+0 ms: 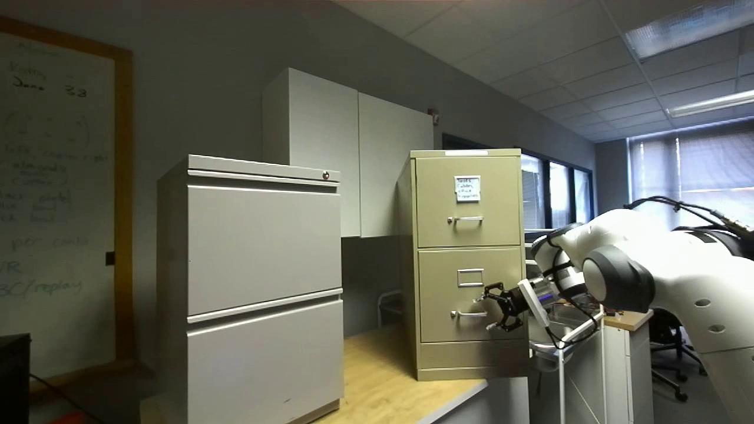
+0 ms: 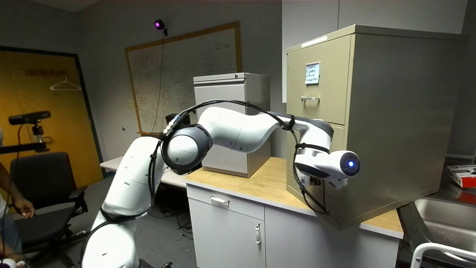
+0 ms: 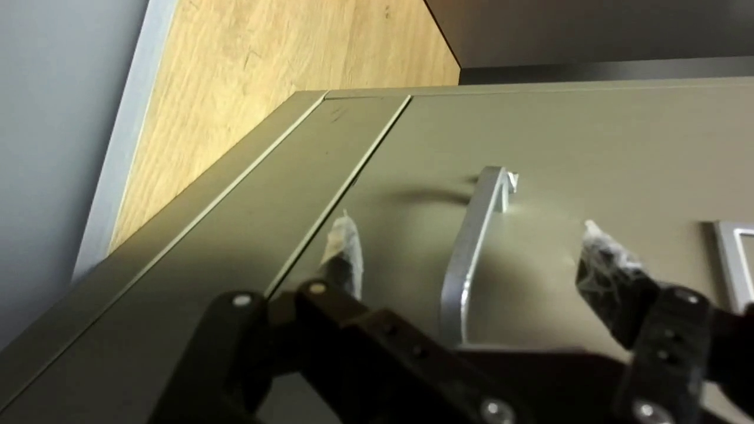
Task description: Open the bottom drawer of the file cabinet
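The handle (image 3: pixel 475 247) sits between the spread fingers (image 3: pixel 607 262) of the hand (image 3: pixel 468 225), with a bit of room on both sides. The bottom drawer (image 3: pixel 589 159) right behind it is a flat wall. Can't tell from the wrist view whether the fingertips reach past the handle. Decent gap over the surface (image 1: pixel 377 365) between the file cabinet (image 1: pixel 469 256) and grey cabinet (image 1: pixel 265 247), but a white rail (image 2: pixel 438 247) crowds the sink (image 2: pixel 450 217) side.
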Robot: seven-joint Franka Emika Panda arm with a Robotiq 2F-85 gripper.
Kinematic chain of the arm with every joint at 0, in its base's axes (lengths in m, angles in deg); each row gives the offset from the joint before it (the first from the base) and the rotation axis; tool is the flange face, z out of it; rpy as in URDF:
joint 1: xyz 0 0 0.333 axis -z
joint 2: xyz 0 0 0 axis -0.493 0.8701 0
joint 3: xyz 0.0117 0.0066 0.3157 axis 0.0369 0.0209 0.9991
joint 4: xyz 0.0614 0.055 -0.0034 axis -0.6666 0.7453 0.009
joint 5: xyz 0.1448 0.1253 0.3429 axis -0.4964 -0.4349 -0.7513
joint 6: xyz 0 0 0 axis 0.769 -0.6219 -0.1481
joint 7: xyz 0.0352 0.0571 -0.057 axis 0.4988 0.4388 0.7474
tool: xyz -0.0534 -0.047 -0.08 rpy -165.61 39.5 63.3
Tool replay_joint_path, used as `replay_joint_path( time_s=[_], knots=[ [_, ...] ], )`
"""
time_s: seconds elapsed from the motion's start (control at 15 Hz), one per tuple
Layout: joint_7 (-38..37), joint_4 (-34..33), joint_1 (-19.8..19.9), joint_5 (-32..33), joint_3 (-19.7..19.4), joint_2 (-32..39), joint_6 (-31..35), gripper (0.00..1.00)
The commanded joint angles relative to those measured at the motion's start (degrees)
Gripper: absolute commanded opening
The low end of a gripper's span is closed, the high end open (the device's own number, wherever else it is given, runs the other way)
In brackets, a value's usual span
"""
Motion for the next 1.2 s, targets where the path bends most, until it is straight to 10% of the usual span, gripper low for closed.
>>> replay_joint_path(
  time_s=[0.0, 0.6, 1.13],
  knots=[
    [-4.8, -6.6, 2.7, 1.3, 1.6, 4.7, -2.4, 0.67],
    [-11.2, -8.8, 1.8, 10.6, 0.1, 3.1, -3.7, 0.02],
    [-21.8, -7.8, -8.9, 37.6, -3.6, -5.8, -0.2, 0.04]
  ],
)
